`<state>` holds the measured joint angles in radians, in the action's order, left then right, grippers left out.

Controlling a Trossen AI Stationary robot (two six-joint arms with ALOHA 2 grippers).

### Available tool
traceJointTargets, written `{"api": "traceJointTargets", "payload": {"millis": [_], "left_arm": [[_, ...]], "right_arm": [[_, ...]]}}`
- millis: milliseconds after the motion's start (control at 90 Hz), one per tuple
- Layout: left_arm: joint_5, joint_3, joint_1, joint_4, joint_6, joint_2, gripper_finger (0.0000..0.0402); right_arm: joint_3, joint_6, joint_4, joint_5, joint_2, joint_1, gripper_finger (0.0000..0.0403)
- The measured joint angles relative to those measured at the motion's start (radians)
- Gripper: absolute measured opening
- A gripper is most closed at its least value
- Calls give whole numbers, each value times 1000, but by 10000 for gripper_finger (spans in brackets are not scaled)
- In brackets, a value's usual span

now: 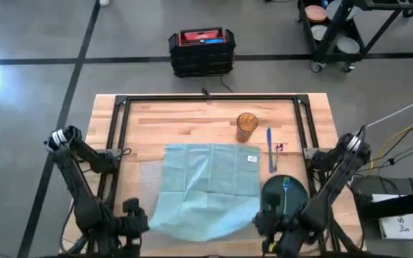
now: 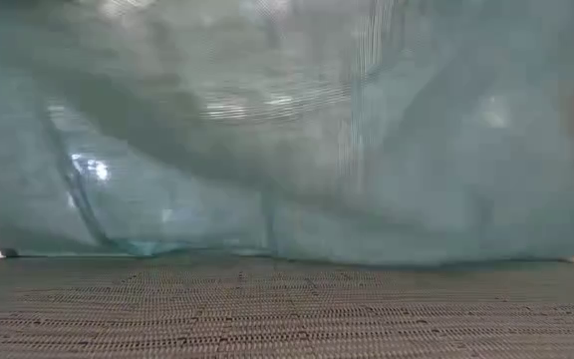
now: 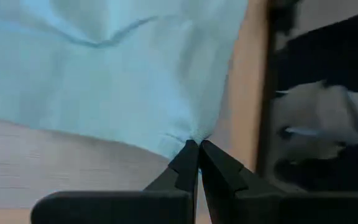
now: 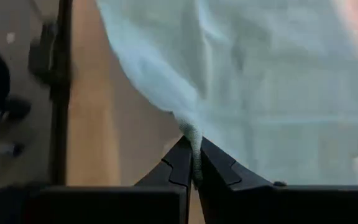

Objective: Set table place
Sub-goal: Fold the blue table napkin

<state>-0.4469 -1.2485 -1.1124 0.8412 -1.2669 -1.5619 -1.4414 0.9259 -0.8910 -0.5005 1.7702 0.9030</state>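
Two grippers pinch the near corners of the teal napkin (image 1: 205, 188): the left gripper (image 3: 197, 149) is clamped on one corner, the right gripper (image 4: 193, 152) on the other. The napkin covers most of the grey placemat (image 1: 149, 188), which lies on the near middle of the table (image 1: 185, 118). A dark green plate (image 1: 287, 193) and blue utensil (image 1: 270, 148) sit to the napkin's right, an amber glass beyond its far edge.

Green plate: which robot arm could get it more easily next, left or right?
Probably the right. The green plate sits just beside the right claw, far from the left claw. Both claws are pinching the teal napkin, so it must let go first.
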Motion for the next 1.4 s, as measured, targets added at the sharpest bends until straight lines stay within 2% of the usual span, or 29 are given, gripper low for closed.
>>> {"api": "traceJointTargets", "payload": {"millis": [178,333,478,589,711,833,944,1189,1400], "left_arm": [[11,-43,-40,-92,-72,-83,0],[49,-115,-52,-86,-116,-175,0],[45,-182,-50,-32,-98,-216,0],[-65,-213,-43,98,-103,-204,0],[-208,-216,-33,261,-149,-150,0],[-221,-174,2,401,-196,-101,0],[-224,-106,50,454,-196,-58,0],[-224,114,156,459,-156,54,0],[-229,239,207,440,-157,127,0]], "right_arm": [[0,33,136,64,103,28,0],[0,34,256,64,138,55,0],[0,63,253,43,130,75,0],[-1,117,170,-39,87,71,0],[-1,234,-15,-113,39,55,0],[0,377,-232,-135,15,28,0],[10,447,-359,-138,16,-8,0],[111,454,-360,-155,16,-118,0],[192,394,-355,-196,17,-211,0]]}}
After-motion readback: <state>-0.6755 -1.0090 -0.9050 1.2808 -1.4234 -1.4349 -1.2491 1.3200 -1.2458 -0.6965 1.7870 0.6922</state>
